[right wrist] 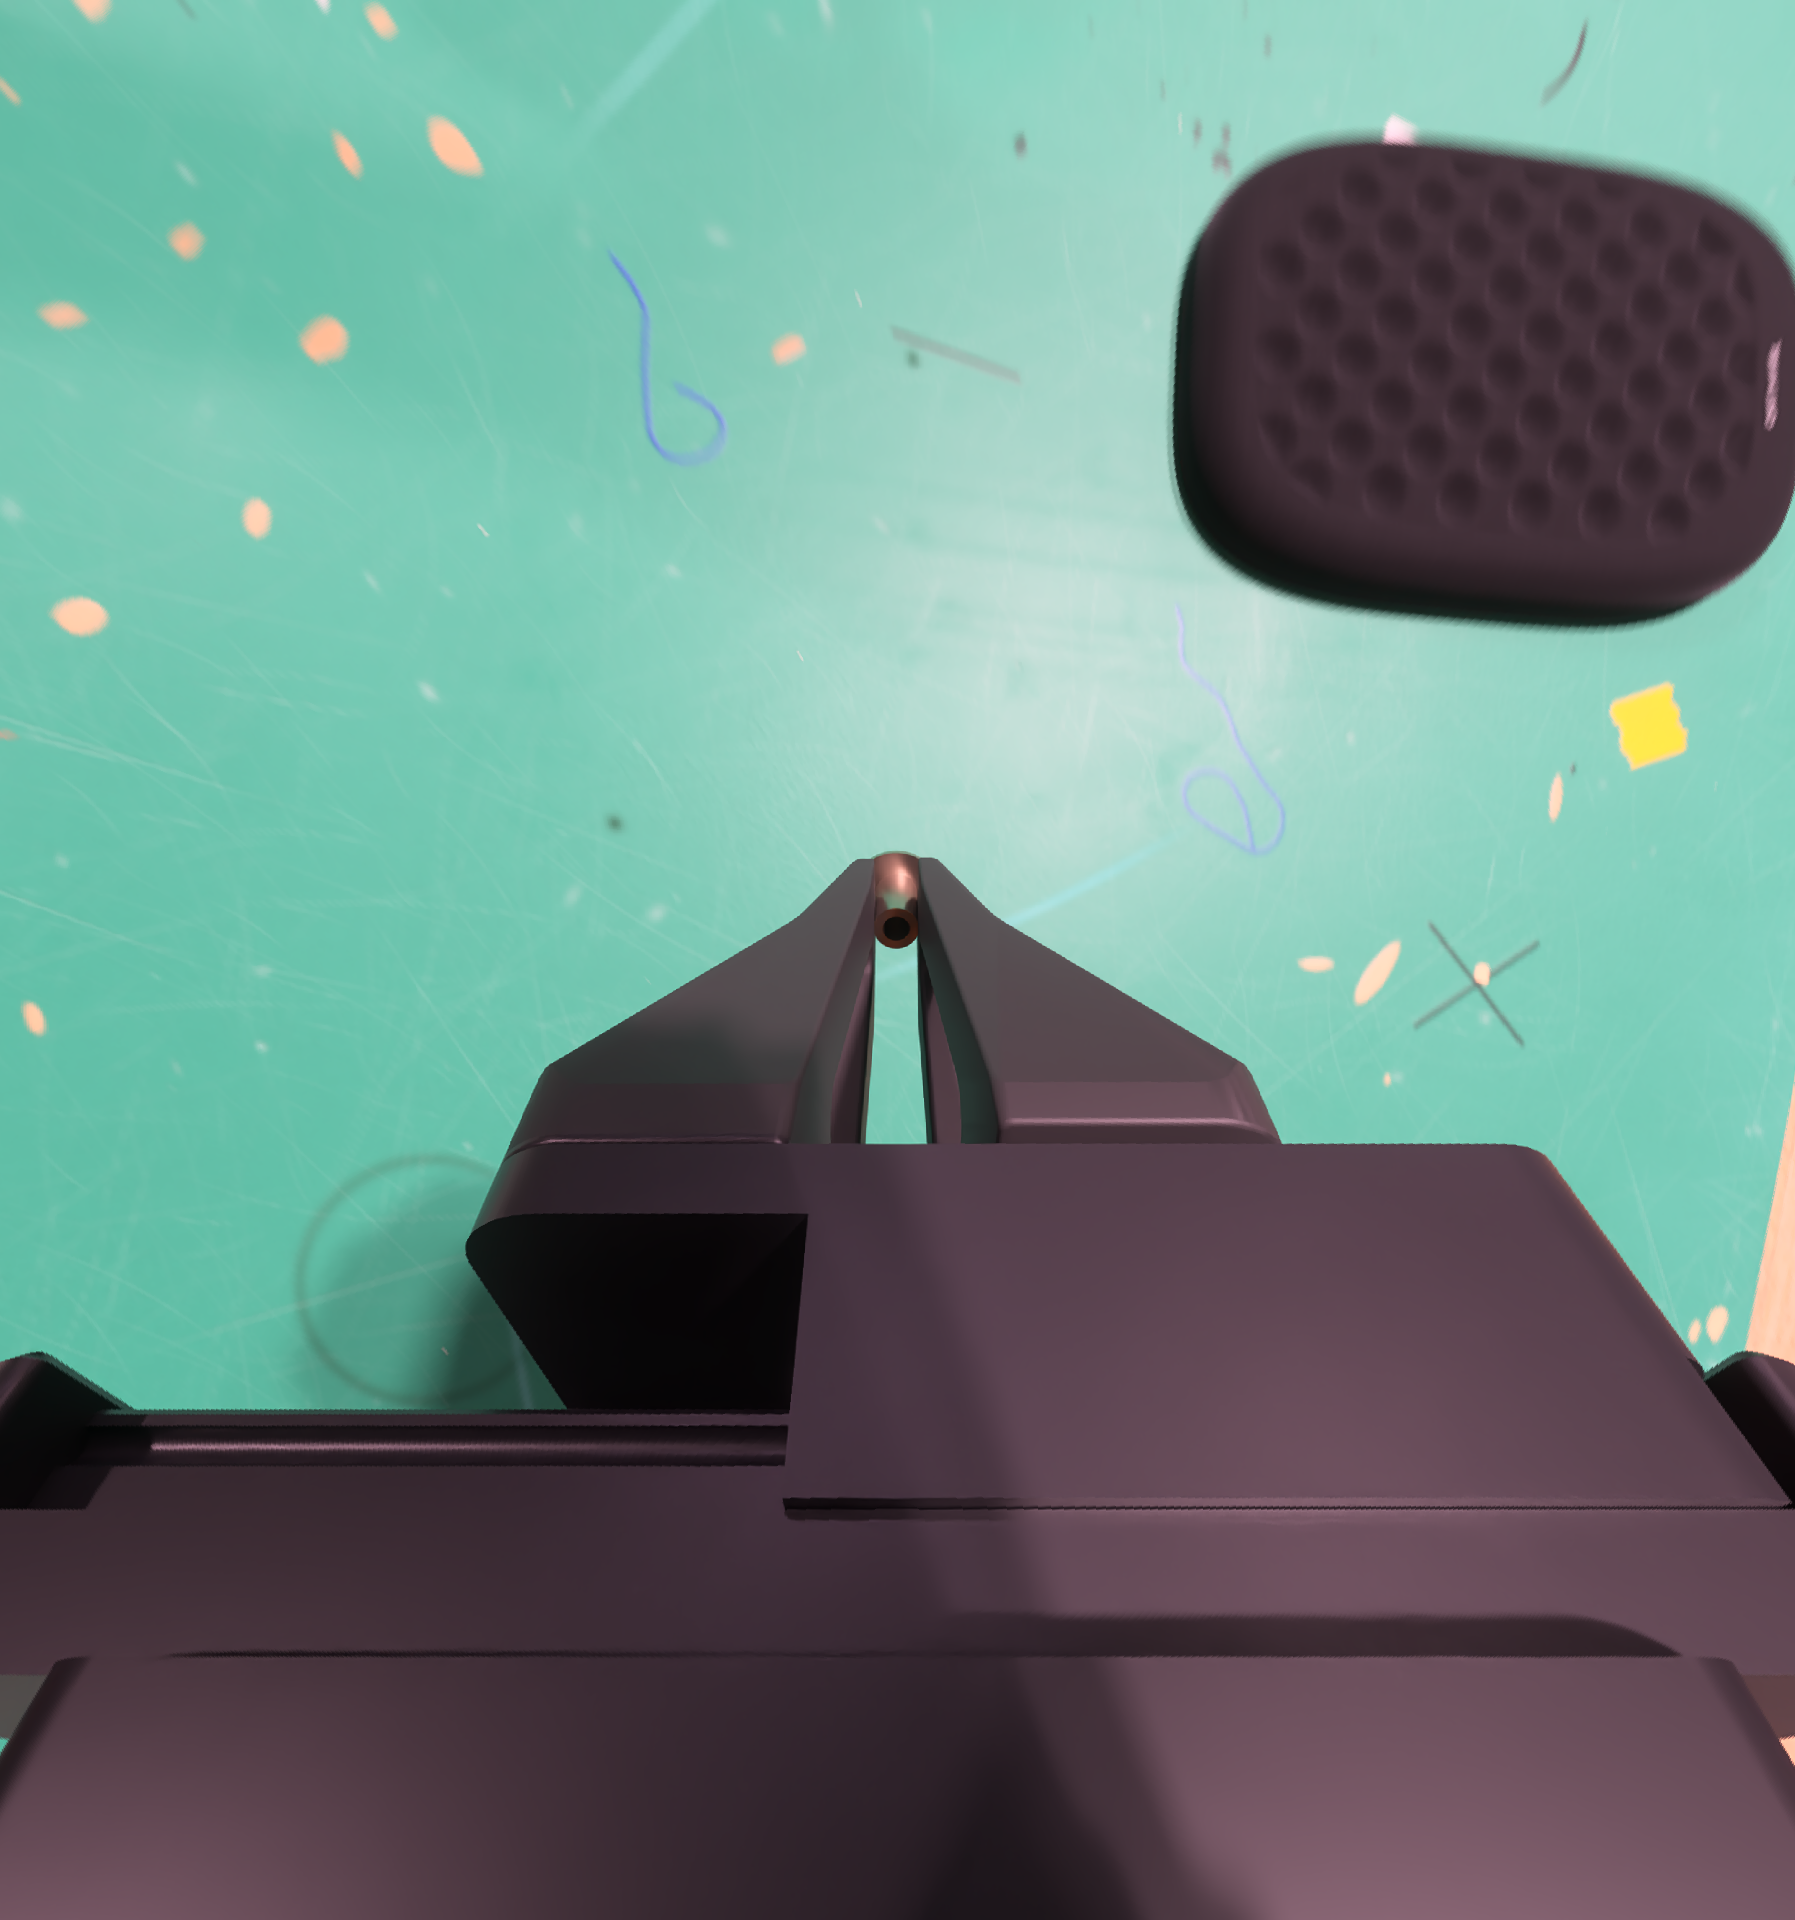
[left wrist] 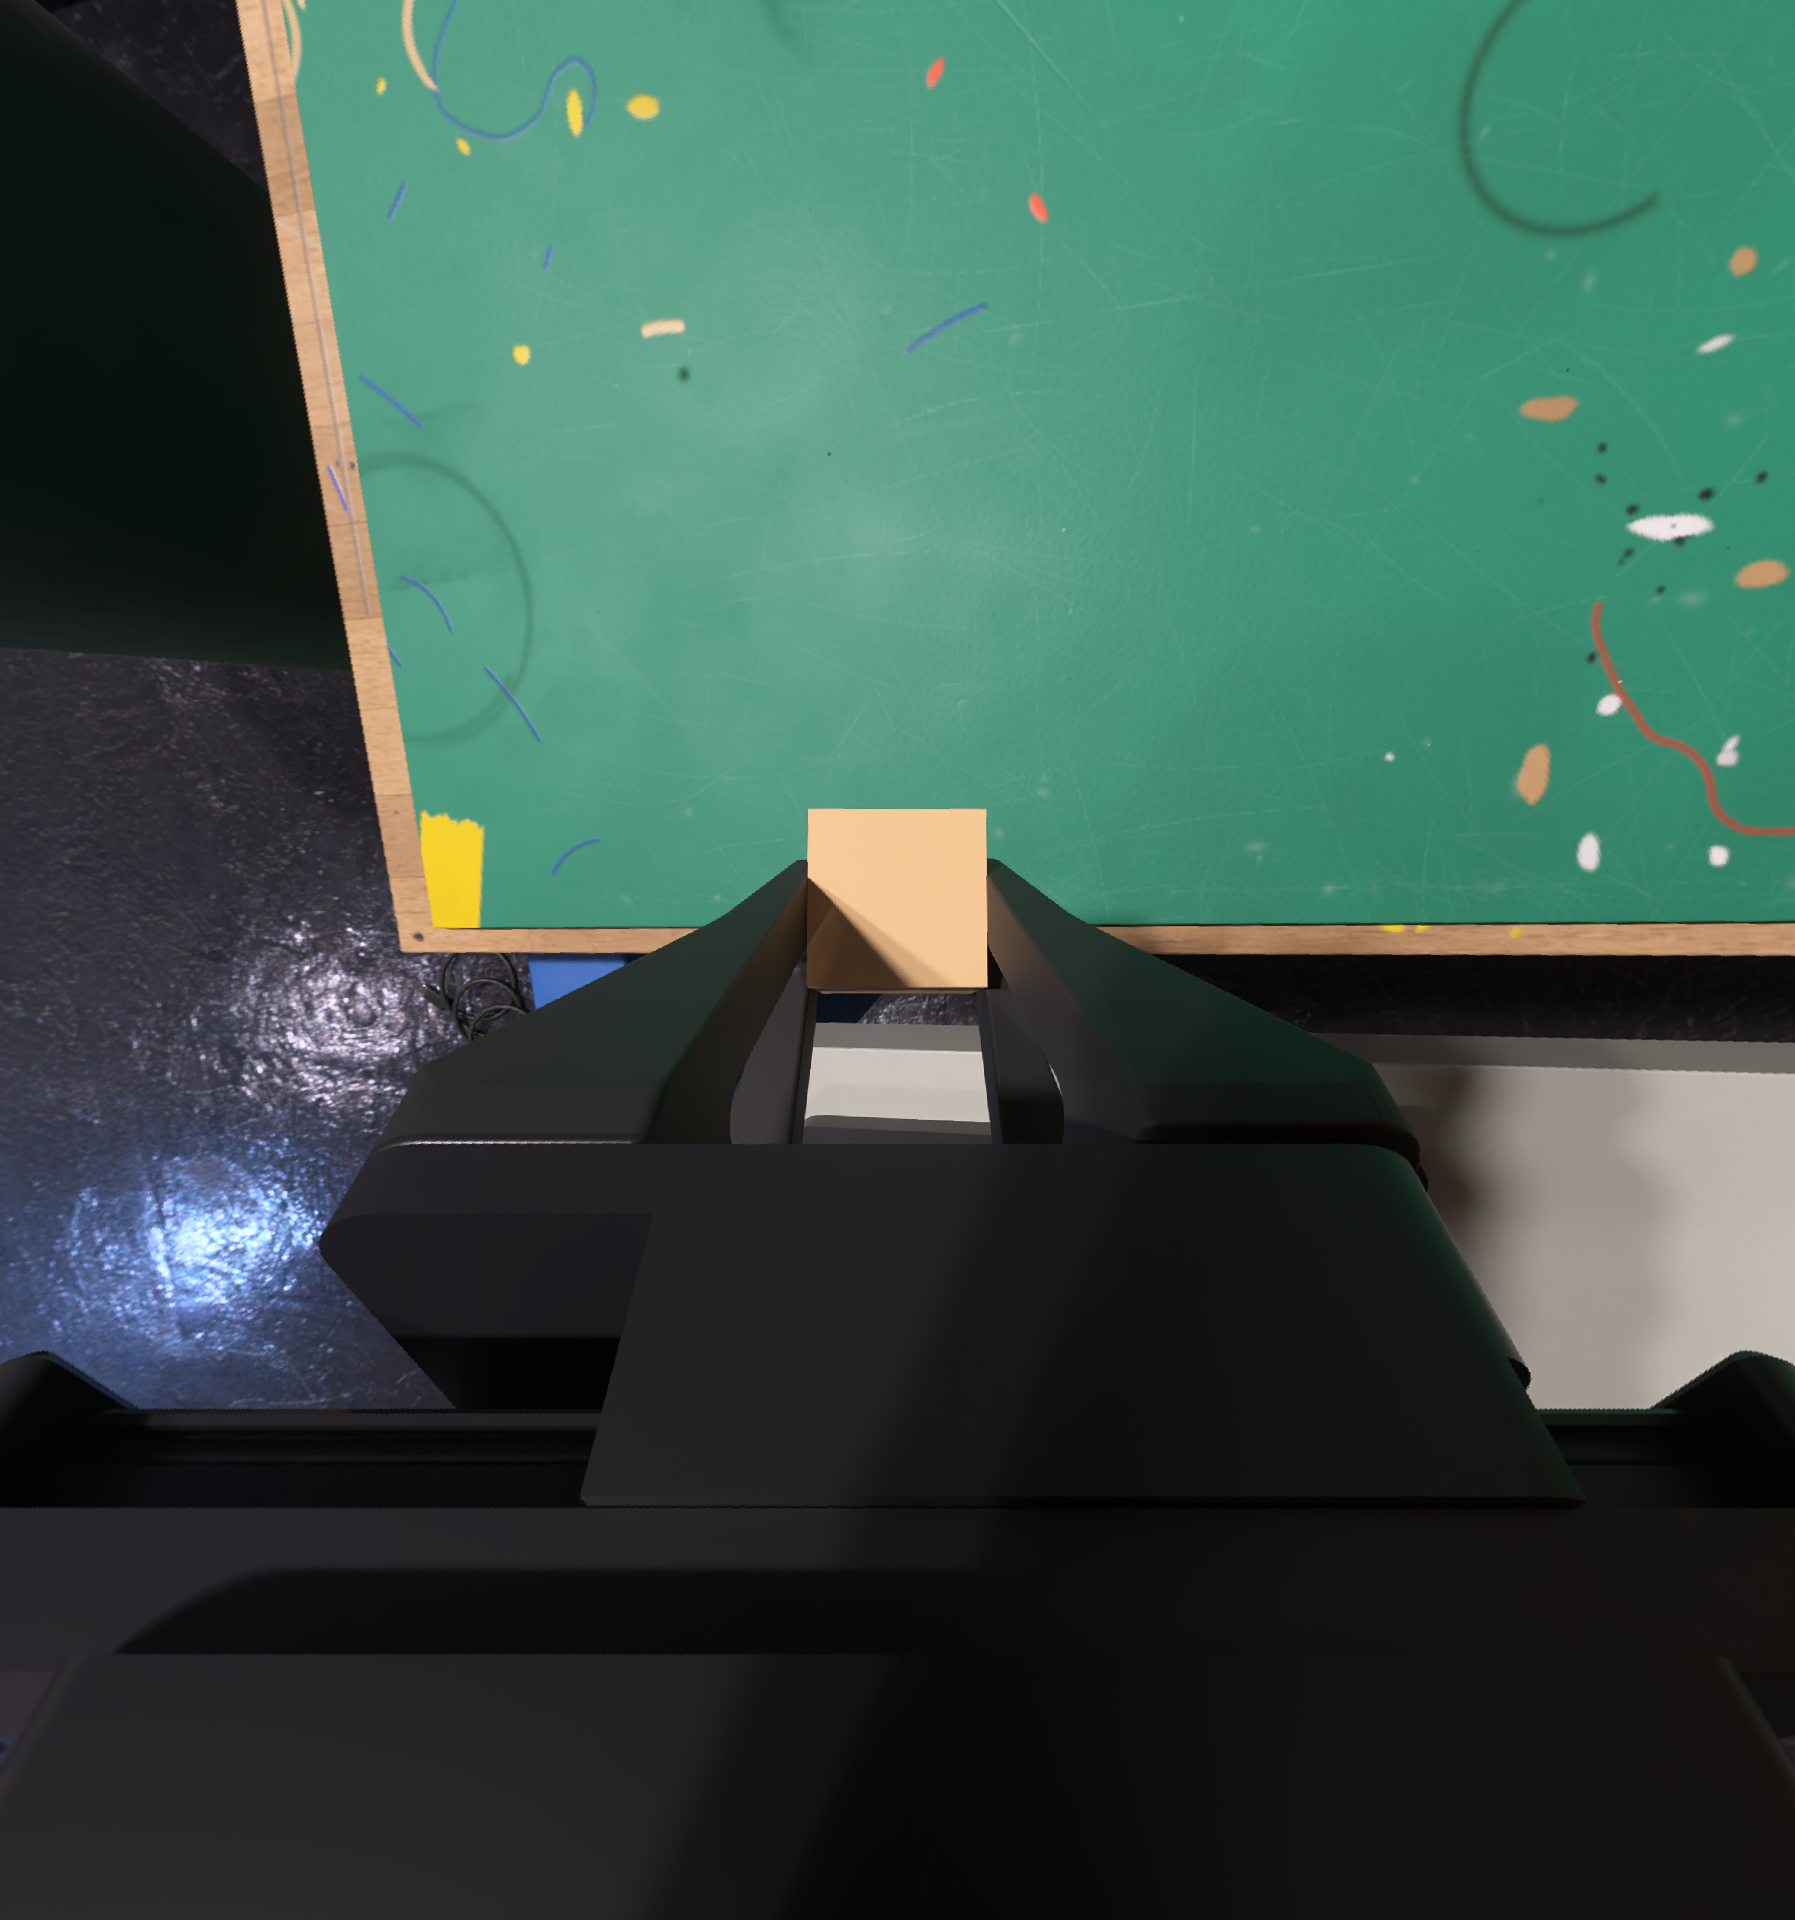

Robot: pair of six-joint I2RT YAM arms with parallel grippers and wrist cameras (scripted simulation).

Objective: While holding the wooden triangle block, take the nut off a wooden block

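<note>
Green mat (right wrist: 457,727) under black dimpled pad (right wrist: 1485,384), label illegible.

A pale tan wooden block (left wrist: 895,899) is seen, and a copper-brown nut (right wrist: 895,902). The green bench (left wrist: 1080,468) is flecked with paint. A black dimpled pad (right wrist: 1485,384) is shown.

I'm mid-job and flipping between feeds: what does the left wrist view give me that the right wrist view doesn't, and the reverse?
Left wrist view only: the left gripper shut on the wooden block, held above the table's near-left corner, with dark floor beyond the edge.

Right wrist view only: the right gripper shut on a small copper-coloured nut, and a dark dimpled pad lying on the table, up and to the right.

Both: the paint-flecked green tabletop with its wooden edge. Neither view shows the other gripper.
</note>
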